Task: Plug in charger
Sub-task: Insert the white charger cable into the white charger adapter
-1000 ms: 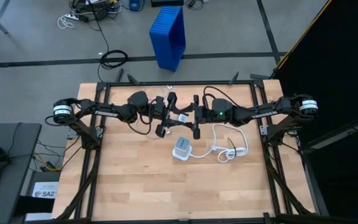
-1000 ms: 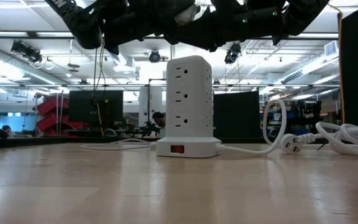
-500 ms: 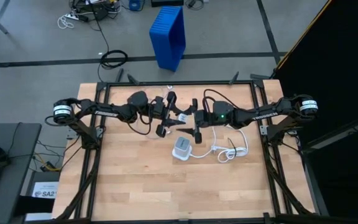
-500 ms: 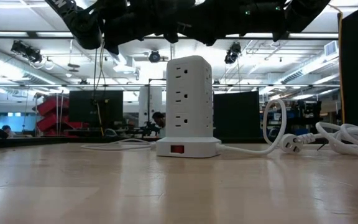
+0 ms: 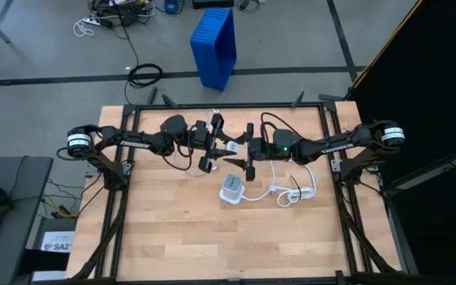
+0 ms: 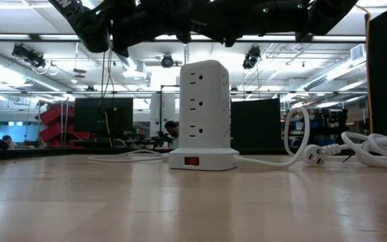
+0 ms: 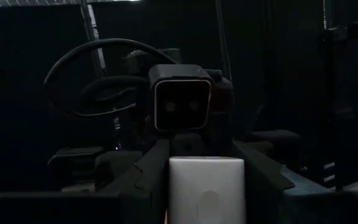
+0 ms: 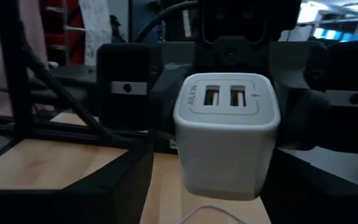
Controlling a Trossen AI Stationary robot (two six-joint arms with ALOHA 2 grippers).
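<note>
In the low view the white power tower (image 6: 202, 114) stands upright at the middle of the counter (image 6: 180, 202), its thick cord (image 6: 355, 149) looped at right. High above it, at the high view's center, the left gripper (image 5: 214, 142) has its fingers (image 7: 143, 177) clamped on the charger (image 8: 227, 134), a white block with 2 ports. The right gripper (image 5: 248, 151) faces it, just beside, fingers apart.

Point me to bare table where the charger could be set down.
Free: the near half of the table, below the power strip tower, and the left side. Crowded: centre right, with the tower's white cord, and under both arms at the far edge.
</note>
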